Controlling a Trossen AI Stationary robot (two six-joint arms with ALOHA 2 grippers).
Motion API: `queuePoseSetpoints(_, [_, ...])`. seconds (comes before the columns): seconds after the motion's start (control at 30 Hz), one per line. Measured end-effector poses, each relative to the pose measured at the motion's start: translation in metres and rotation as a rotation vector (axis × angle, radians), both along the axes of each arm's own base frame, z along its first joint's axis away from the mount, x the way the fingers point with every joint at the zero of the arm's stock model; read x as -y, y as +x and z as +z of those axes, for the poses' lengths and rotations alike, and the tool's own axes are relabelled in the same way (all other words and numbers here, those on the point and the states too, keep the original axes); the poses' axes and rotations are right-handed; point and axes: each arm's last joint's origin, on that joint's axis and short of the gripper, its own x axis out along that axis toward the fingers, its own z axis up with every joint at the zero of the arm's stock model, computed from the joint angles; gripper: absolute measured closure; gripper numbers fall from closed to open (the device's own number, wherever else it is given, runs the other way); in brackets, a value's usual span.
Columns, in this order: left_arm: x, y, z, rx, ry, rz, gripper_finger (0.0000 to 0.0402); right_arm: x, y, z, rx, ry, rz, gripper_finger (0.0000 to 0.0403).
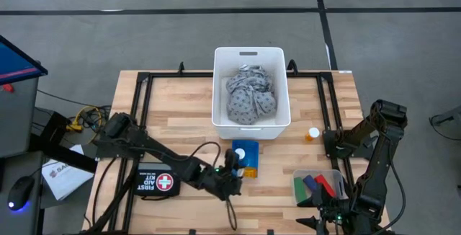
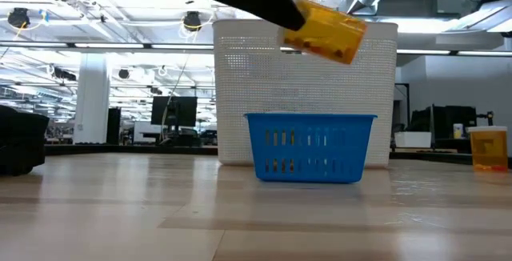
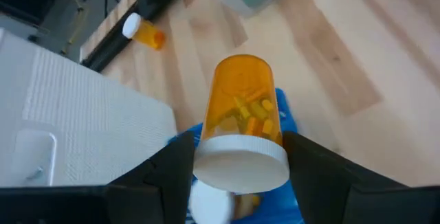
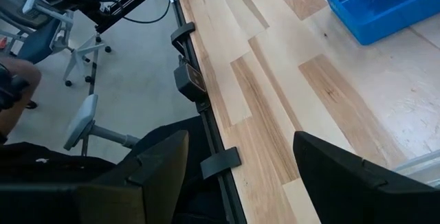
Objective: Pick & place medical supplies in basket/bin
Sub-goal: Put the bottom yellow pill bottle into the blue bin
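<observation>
My left gripper (image 3: pixel 240 183) is shut on an orange pill bottle (image 3: pixel 242 100) with a white cap, held over the small blue basket (image 2: pixel 310 145), (image 1: pixel 245 148). Another white-capped bottle (image 3: pixel 210 205) lies in that basket. A third orange bottle (image 1: pixel 312 132) rests on the wood to the right of the white bin (image 1: pixel 251 123). The bin holds the grey patterned cloth (image 1: pixel 251 94). Green, blue and red sticks (image 1: pixel 317 184) lie in a clear tray. My right gripper (image 4: pixel 240 155) stands open at the table's right side, with nothing between its fingers. My left gripper pinches the bottle at its capped end (image 3: pixel 278 157) between the two fingers (image 3: pixel 172 172), one on either side. The fingers come slanting down from the table's left. The bottle is lifted clear and tilted (image 2: pixel 324 29) above the blue basket, its bottom pointing away from the gripper.
A black first aid kit (image 1: pixel 157 182) lies at the near left. Black rails (image 1: pixel 144 112) frame the tabletop along its edges. The white bin stands right behind the blue basket. Bare wood lies to the left of the bin.
</observation>
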Motion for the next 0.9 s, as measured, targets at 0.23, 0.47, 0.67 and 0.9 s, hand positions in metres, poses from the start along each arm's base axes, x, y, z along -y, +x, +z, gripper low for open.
queuePoseSetpoints(0.23, [0.009,0.032,-0.025,-0.123,0.145,-0.056,0.0209,0.0,0.0,0.0,0.0,-0.01,0.004,0.0143])
queuePoseSetpoints(0.47, [0.006,0.044,-0.033,-0.23,0.251,-0.037,0.0209,0.001,0.0,-0.001,-0.006,-0.019,0.009,0.0143])
queuePoseSetpoints(0.67, [0.002,0.043,-0.023,-0.228,0.251,-0.022,0.0208,0.001,0.0,-0.001,-0.004,-0.035,0.021,0.0143])
queuePoseSetpoints(0.9, [-0.002,0.039,-0.026,-0.278,0.245,0.006,0.0208,0.0,0.0,0.0,-0.002,-0.032,0.021,0.0143])
